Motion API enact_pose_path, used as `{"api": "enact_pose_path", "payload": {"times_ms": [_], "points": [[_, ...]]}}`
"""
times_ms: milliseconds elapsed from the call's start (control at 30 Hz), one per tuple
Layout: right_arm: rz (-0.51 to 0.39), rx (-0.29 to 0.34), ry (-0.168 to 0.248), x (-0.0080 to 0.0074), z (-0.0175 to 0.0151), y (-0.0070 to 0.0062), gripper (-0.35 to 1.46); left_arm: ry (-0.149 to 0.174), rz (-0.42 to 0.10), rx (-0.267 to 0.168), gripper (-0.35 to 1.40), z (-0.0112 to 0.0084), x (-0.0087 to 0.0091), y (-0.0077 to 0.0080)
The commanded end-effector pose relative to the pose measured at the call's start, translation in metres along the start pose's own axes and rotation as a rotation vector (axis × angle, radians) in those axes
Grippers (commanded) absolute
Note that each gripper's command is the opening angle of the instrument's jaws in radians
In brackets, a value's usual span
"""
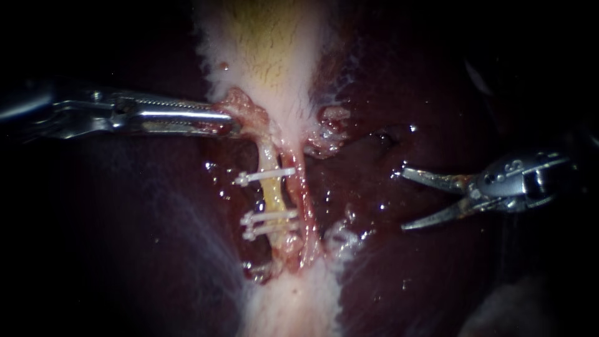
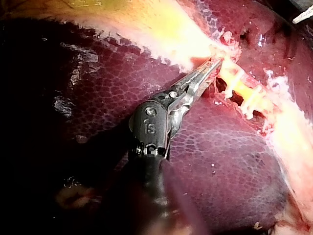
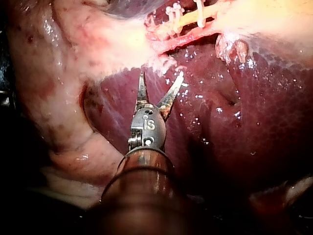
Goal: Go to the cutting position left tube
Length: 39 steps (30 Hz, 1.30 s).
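Note:
Two tubes run side by side down from the pale gallbladder (image 1: 268, 50). The left tube (image 1: 273, 196) is yellow and carries three white clips: one (image 1: 265, 176) higher up and two (image 1: 269, 223) close together lower down. The thinner red right tube (image 1: 306, 200) lies beside it. My left instrument (image 1: 231, 120) is shut on pink tissue at the gallbladder's neck, above the tubes; its jaws (image 2: 214, 66) show the same grip in the left wrist view. My right instrument (image 1: 403, 198) hangs open over the liver, to the right of both tubes and touching neither. Its blades (image 3: 161, 78) point toward the clipped tubes (image 3: 193, 19).
Dark red liver (image 1: 437, 281) surrounds the tubes on both sides. Ragged pale tissue (image 1: 293, 299) continues below the tubes. A wet hollow (image 1: 380, 138) lies in the liver between the tubes and my right instrument.

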Motion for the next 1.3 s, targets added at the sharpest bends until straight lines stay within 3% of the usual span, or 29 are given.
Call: {"api": "enact_pose_path", "payload": {"times_ms": [33, 233, 433, 633, 700, 900, 1100, 1300], "points": [[0.000, 0.000, 0.000, 0.0000, 0.0000, 0.0000, 1.45, 0.000, 0.000, -0.001, -0.35, -0.0001, 0.0001, 0.0000], [0.000, 0.000, 0.000, 0.0000, 0.0000, 0.0000, 1.45, -0.002, -0.010, -0.018, -0.35, -0.0028, 0.0018, 0.0004], [0.003, 0.018, 0.001, 0.0005, 0.0005, -0.0001, 1.45, 0.011, -0.028, -0.011, -0.35, -0.0054, 0.0042, 0.0026], [0.010, 0.091, 0.007, 0.0020, 0.0027, -0.0005, 1.45, 0.011, -0.026, -0.006, -0.35, -0.0049, 0.0041, 0.0035], [0.011, 0.153, 0.013, 0.0028, 0.0039, -0.0008, 1.45, 0.011, -0.025, -0.002, -0.35, -0.0047, 0.0040, 0.0036], [0.026, 0.197, -0.019, 0.0042, 0.0082, -0.0020, 1.45, 0.011, -0.024, -0.006, -0.35, -0.0043, 0.0038, 0.0037], [0.029, 0.236, -0.035, 0.0038, 0.0128, -0.0033, 1.45, 0.011, -0.023, -0.009, -0.35, -0.0041, 0.0037, 0.0037], [0.033, 0.270, -0.051, 0.0032, 0.0156, -0.0033, 1.43, 0.011, -0.023, -0.009, -0.35, -0.0041, 0.0037, 0.0037]]}}
